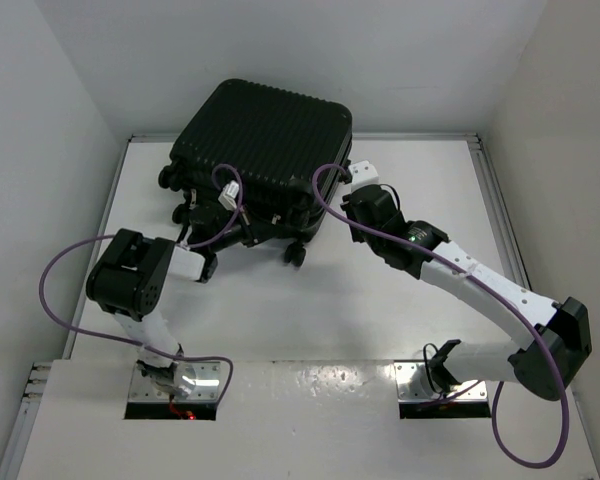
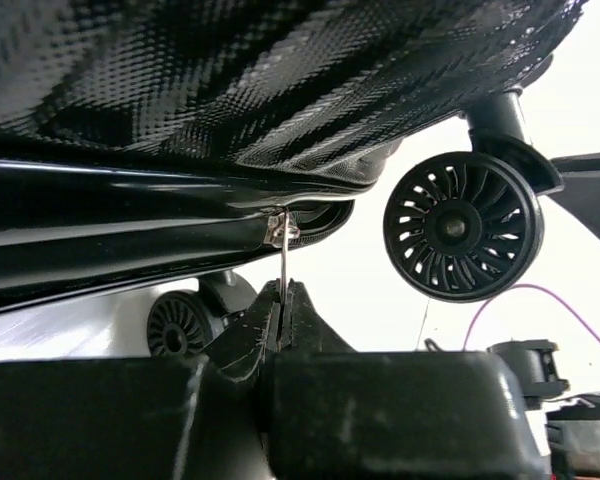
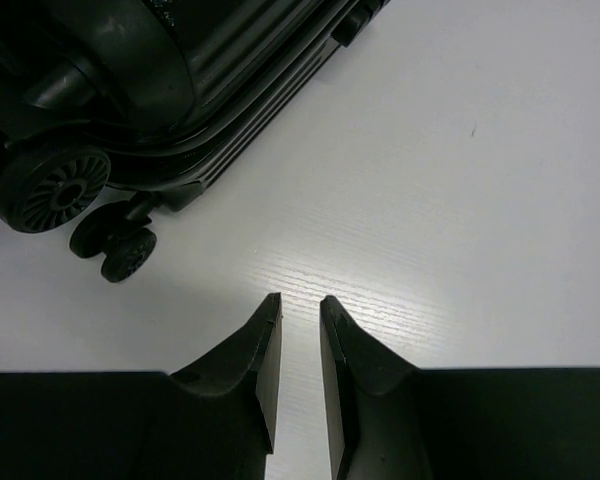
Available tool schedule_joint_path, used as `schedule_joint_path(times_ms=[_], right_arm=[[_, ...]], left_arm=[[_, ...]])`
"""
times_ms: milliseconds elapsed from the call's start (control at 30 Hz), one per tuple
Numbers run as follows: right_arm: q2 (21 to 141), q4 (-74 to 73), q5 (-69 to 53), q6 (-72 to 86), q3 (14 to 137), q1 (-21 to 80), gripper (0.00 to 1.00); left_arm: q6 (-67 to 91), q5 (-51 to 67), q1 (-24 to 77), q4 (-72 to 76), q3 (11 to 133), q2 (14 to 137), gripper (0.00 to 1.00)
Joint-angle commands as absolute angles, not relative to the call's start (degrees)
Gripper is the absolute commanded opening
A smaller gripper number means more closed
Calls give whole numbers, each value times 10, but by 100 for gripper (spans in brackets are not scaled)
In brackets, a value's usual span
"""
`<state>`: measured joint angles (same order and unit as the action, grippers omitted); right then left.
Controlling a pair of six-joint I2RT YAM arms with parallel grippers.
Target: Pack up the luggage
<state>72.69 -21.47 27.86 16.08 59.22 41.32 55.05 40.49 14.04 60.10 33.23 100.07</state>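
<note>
Low under the luggage (image 2: 230,80), your left fingers (image 2: 248,340) clench its zipper pull (image 2: 283,265), tip hidden between them; your right fingers (image 3: 255,350) hover parted, empty, over the bench (image 3: 460,200).

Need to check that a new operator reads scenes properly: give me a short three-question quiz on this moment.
1. True or false: the luggage lies closed on the table.
2. What is the left gripper pinching?
A) a wheel
B) the zipper pull
C) a purple cable
3. Fill in: the right gripper hangs over bare table beside the luggage, its jaws slightly ____ with nothing between them.

Key: 1 true; 2 B; 3 open.
</note>
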Motion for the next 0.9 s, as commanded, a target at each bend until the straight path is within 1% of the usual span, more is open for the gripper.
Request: schedule_joint_path(times_ms=[0, 100, 133, 167, 267, 300, 367, 400, 467, 500, 533, 600, 633, 733, 767, 867], right_arm=[[715, -196, 277, 156, 597, 410, 23], [715, -195, 278, 155, 595, 411, 23], [715, -193, 277, 153, 595, 412, 23], [716, -193, 277, 151, 595, 411, 23], [716, -192, 282, 149, 596, 413, 23], [715, -191, 283, 149, 596, 412, 23], [715, -191, 284, 149, 596, 411, 23], [715, -191, 284, 149, 595, 414, 23], [715, -192, 286, 146, 595, 413, 23], [713, -191, 287, 145, 595, 414, 23], [713, -192, 287, 145, 595, 415, 23], [711, -192, 289, 143, 595, 413, 23], [712, -192, 287, 142, 594, 414, 23], [708, -191, 291, 142, 592, 416, 24], [708, -191, 290, 143, 590, 415, 24], [704, -191, 293, 144, 585, 416, 24]], left_arm=[[501, 384, 140, 620, 340, 949, 0], [415, 342, 163, 547, 335, 912, 0], [380, 318, 173, 478, 335, 896, 0], [307, 265, 201, 444, 335, 868, 0], [207, 161, 254, 332, 349, 840, 0], [159, 76, 290, 307, 358, 840, 0], [125, -1, 321, 273, 363, 840, 0], [96, -73, 350, 272, 363, 840, 0], [77, -144, 376, 264, 363, 840, 0], [60, -207, 398, 264, 358, 853, 0], [52, -242, 409, 272, 358, 860, 0], [23, -322, 433, 290, 358, 878, 2], [16, -346, 439, 297, 358, 896, 4], [-15, -416, 460, 344, 363, 923, 4], [-26, -425, 466, 388, 356, 938, 2], [-74, -455, 492, 497, 324, 955, 2]])
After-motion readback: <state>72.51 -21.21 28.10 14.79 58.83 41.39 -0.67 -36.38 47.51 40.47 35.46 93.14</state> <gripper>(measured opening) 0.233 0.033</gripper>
